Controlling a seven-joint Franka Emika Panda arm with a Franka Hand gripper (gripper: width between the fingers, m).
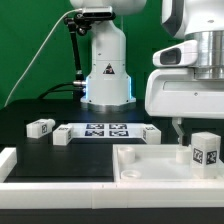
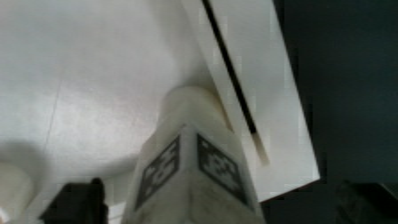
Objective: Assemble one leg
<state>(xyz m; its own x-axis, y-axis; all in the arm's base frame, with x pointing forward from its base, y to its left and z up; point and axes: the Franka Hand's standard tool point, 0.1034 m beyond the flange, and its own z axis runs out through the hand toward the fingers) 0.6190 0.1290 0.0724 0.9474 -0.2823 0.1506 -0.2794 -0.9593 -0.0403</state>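
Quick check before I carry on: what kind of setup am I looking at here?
Most likely a robotics lab test bench: a green backdrop, a black table with a tagged marker board, and white furniture parts carrying marker tags, like the leg standing in the white tray.

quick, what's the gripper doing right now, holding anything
gripper: open, holding nothing; small white plastic leg post with a black-and-white tag stands between its fingers on the large white tray-like piece.

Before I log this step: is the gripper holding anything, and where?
Nothing is held. The fingers stand open on either side of the upright leg without clamping it.
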